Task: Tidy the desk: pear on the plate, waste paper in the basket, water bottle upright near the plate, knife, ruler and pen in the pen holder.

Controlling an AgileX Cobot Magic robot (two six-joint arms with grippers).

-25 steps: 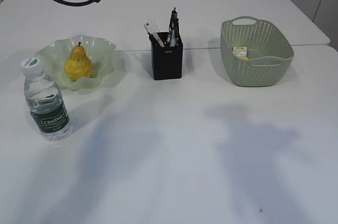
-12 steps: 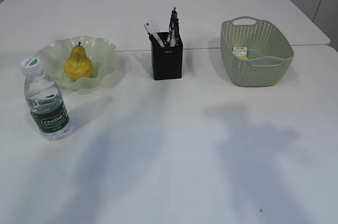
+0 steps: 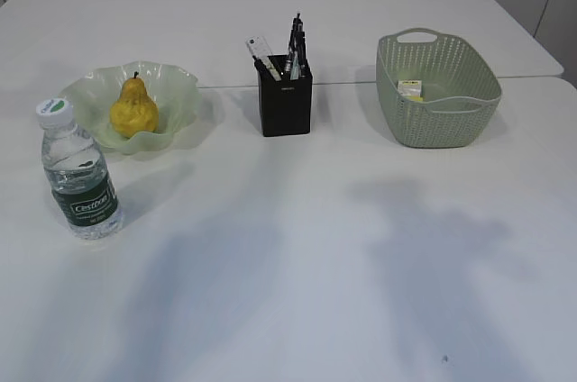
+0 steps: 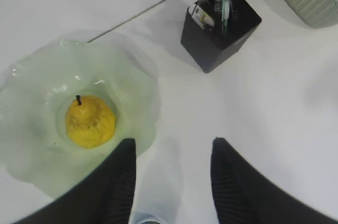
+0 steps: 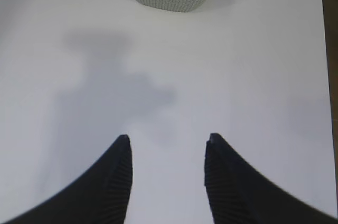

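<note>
We see the white tabletop point(image 3: 297, 265) wide and bare across its whole near half, with only soft shadows lying on it. A seam runs across it behind the things, and its far right edge shows beyond the basket point(image 3: 438, 89).

Along the back stand three groups, well apart from each other. On the left, the pear point(image 3: 133, 110) sits upright in the green plate point(image 3: 180, 85), and the water bottle point(image 3: 79, 173) stands upright just in front of the plate's left rim. In the middle, the black pen holder point(image 3: 285, 107) carries pens and the clear ruler point(image 3: 261, 50), all sticking up above its rim. On the right, the basket holds the waste paper point(image 3: 410, 88) against its far inner wall.

Our left gripper point(image 4: 171, 147) hangs high over the table by the plate and bottle, jaws half apart and holding nothing. Our right gripper point(image 5: 168, 145) hangs over bare tabletop in front of the basket, likewise parted and empty.
</note>
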